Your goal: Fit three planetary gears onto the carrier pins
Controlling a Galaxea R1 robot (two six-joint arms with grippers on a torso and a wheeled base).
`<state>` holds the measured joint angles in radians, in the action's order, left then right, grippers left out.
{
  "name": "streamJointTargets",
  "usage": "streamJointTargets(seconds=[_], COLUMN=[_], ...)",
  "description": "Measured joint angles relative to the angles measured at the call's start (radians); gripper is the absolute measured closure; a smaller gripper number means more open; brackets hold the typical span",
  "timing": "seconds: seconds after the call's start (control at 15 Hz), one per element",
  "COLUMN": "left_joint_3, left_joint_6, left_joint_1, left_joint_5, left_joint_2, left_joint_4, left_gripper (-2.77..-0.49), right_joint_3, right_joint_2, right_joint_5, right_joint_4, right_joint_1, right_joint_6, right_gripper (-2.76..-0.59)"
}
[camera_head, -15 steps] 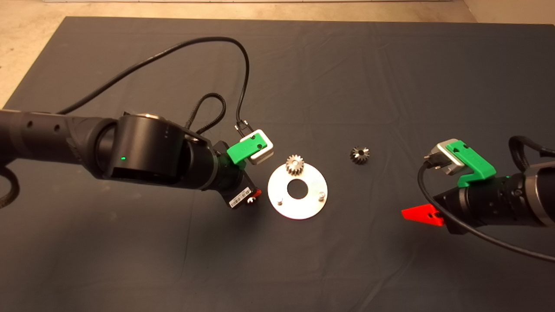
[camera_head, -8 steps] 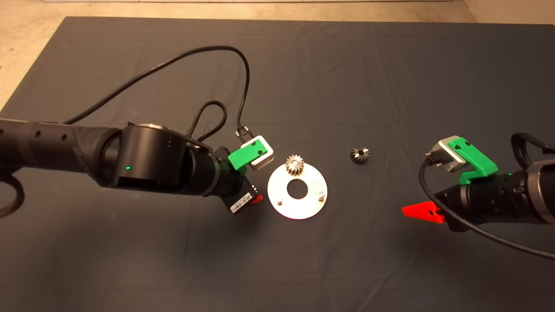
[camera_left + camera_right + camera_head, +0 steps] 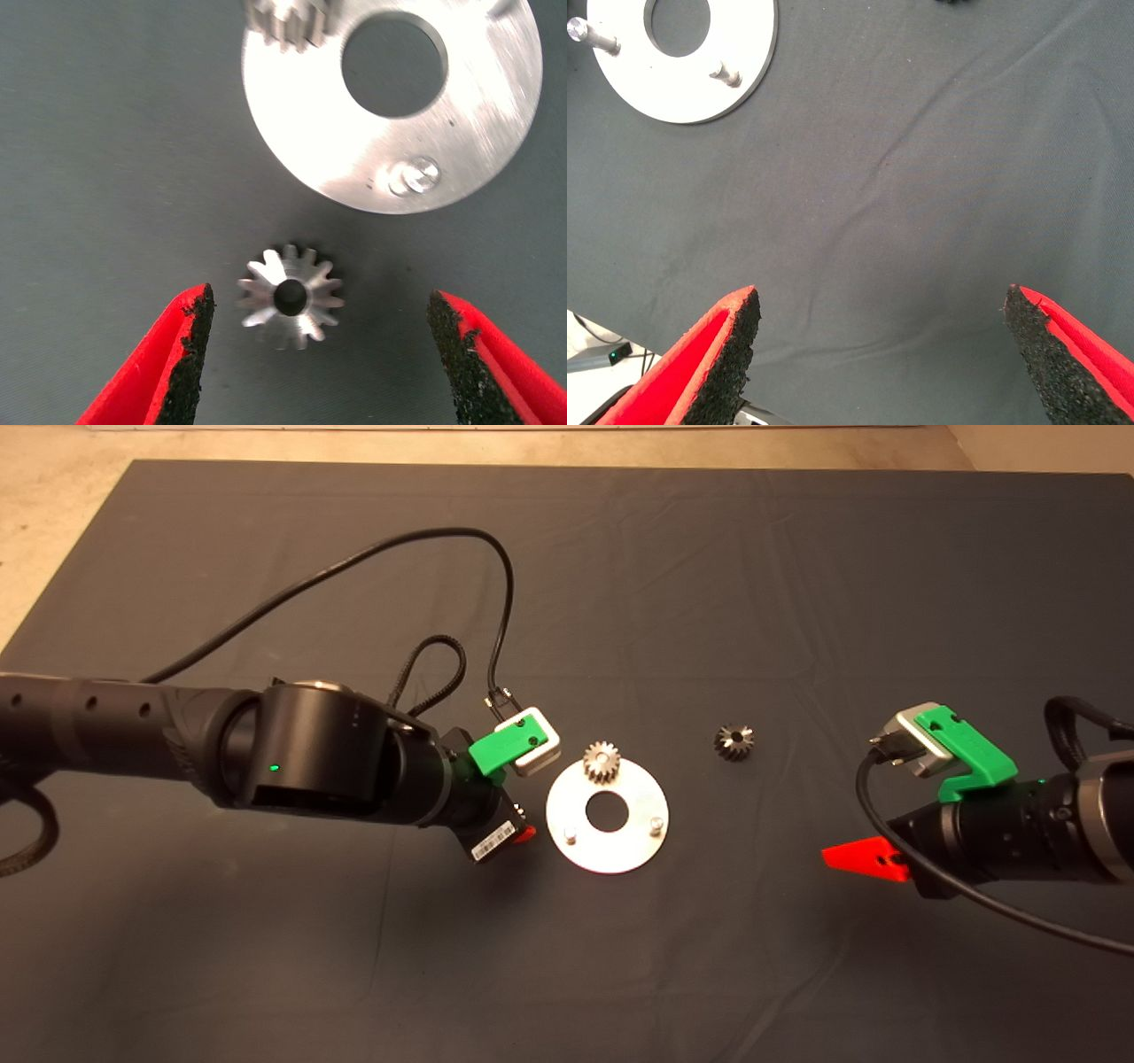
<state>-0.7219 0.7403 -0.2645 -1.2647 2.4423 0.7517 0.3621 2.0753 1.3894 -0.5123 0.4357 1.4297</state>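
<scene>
My left tool [image 3: 319, 354] is part open above the small silver toothed gear [image 3: 290, 297]; closing off-centre could flick it away.

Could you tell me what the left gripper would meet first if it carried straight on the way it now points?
Most likely the loose gear lying on the mat below the left gripper's open fingers, just short of the round plate. How far above it the gripper sits is unclear.
</scene>
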Motion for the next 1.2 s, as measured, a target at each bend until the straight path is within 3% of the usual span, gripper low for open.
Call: streamJointTargets(seconds=[0.2, 0.27, 1.2], left_joint_3=[-0.032, -0.033, -0.103], left_joint_6=[-0.021, -0.023, -0.083], left_joint_1=[0.045, 0.048, 0.056], left_joint_5=[0.000, 0.000, 0.000], left_joint_2=[0.026, 0.027, 0.026], left_joint_4=[0.000, -0.001, 0.000], left_gripper=[-1.64, -1.64, -1.64], right_joint_3=[0.000, 0.000, 0.000], right_joint_2=[-0.001, 0.000, -0.001], right_joint_5=[-0.001, 0.000, 0.000], right_joint_4=[0.000, 0.000, 0.004], right_joint_1=[0.000, 0.000, 0.000], right_joint_6=[0.000, 0.000, 0.000], right_gripper=[-2.05, -2.05, -2.05])
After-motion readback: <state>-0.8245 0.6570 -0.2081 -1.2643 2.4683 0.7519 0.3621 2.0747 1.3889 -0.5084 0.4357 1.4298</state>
